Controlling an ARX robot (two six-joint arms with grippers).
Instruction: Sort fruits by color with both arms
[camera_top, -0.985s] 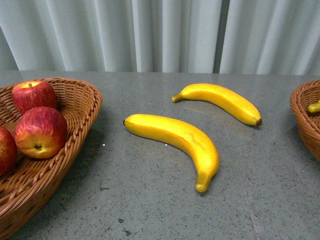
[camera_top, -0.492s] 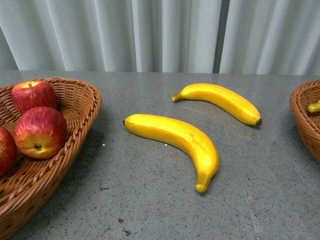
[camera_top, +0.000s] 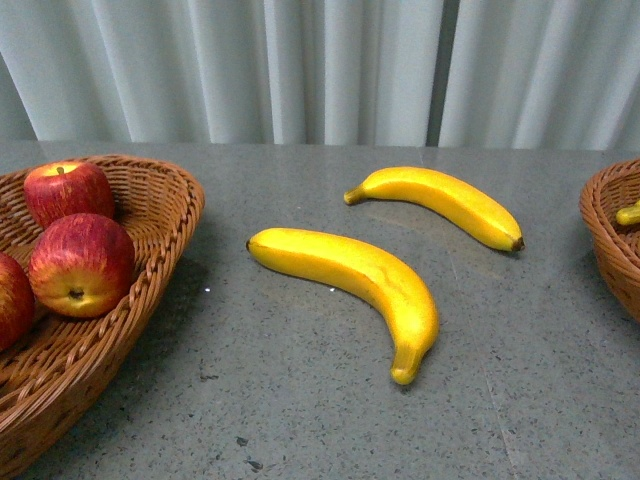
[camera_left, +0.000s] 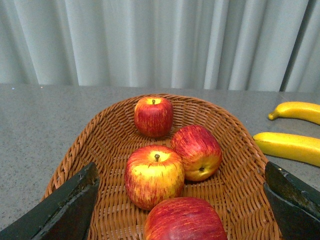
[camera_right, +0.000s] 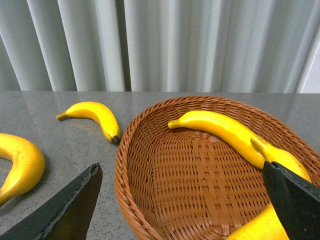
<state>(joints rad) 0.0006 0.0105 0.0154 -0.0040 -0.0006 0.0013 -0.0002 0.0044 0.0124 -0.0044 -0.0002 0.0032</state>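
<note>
A long smooth yellow banana (camera_top: 350, 275) lies on the speckled grey tabletop (camera_top: 300, 420). It is curved, and its long axis runs from a blunt end at the back left to a narrow end nearer the front right. A shorter yellow banana (camera_top: 440, 200) lies behind it and apart from it, with its stem to the left and its dark tip to the right. Bare table surrounds both.

At the left, an oval woven brown basket (camera_top: 185, 205) holds glossy red apples streaked yellow (camera_left: 154, 175). The left wrist view shows four of them, close together. At the right edge, a second woven brown basket (camera_right: 130, 150) holds yellow bananas (camera_right: 225, 131) lying along its far side, and much of its ribbed floor is bare.

The left gripper (camera_left: 180, 167) faces the apple basket with its dark wedge-shaped fingers (camera_left: 70, 205) spread wide, gripping nothing. The right gripper (camera_right: 181, 167) faces the banana basket, equally wide and empty. A pleated pale curtain (camera_top: 330, 70) hangs behind the table.
</note>
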